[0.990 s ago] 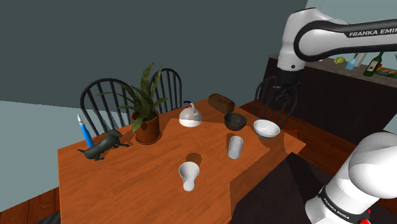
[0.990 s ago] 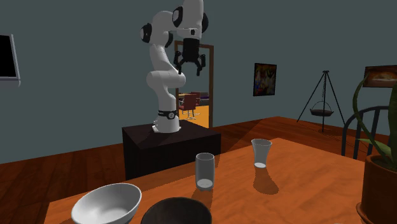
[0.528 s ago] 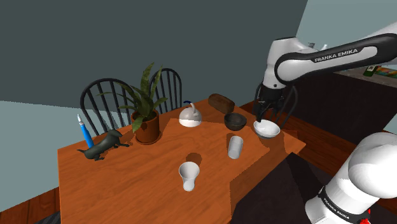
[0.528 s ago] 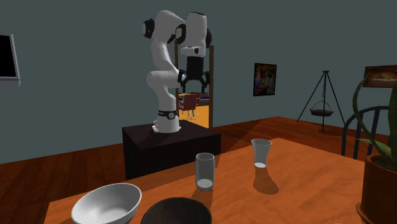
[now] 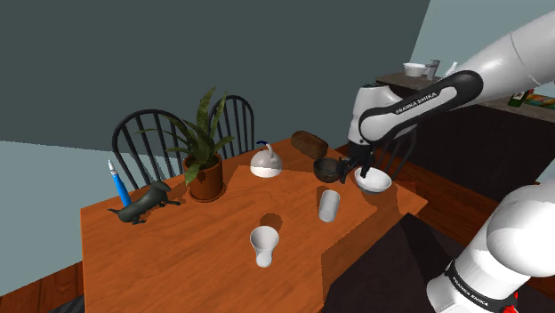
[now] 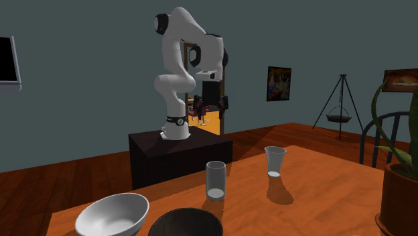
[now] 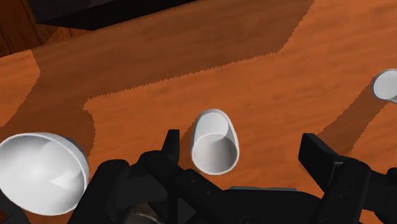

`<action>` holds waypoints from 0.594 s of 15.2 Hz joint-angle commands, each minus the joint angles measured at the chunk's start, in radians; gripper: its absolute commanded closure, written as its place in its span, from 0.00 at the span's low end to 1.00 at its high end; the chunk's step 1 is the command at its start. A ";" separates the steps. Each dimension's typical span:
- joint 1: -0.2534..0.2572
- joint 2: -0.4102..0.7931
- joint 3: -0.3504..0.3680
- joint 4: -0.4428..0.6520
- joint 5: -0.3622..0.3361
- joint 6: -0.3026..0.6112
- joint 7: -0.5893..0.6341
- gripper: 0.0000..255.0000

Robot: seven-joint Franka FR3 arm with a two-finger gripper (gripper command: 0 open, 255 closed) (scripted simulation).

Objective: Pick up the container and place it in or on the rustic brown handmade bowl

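Hovering pre-grasp, end effector (image 7: 242, 139) spread apart, aiming toward grey cup (image 7: 215, 141) near stand-side edge of tabletop (image 7: 299, 70); probably needing lowering, then clamping.

I count two bowls on the surface (image 5: 178, 253): a white bowl (image 5: 373, 180) and a dark bowl (image 5: 329, 170). There are also two drinking vessels, a greyish tumbler (image 5: 329, 204) and a white cup (image 5: 263, 244). There is one each of a potted plant (image 5: 205, 169), a dachshund figurine (image 5: 147, 203), a blue pen (image 5: 118, 188), a white round-bellied jug (image 5: 266, 163) and a brown rounded lump (image 5: 309, 142). I make out three dark spindle-back chairs, two at the far side (image 5: 147, 142) (image 5: 237, 120) and one beside my arm (image 5: 402, 153).
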 commanded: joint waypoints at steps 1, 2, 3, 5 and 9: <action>0.001 0.087 0.000 0.017 0.007 0.079 0.006 0.00; 0.001 0.129 -0.001 0.027 0.010 0.115 0.008 0.00; 0.002 0.171 -0.001 0.039 0.014 0.149 0.010 0.00; 0.002 0.257 -0.002 0.066 0.024 0.213 0.012 0.00; 0.001 0.428 0.000 0.140 0.047 0.325 0.012 0.00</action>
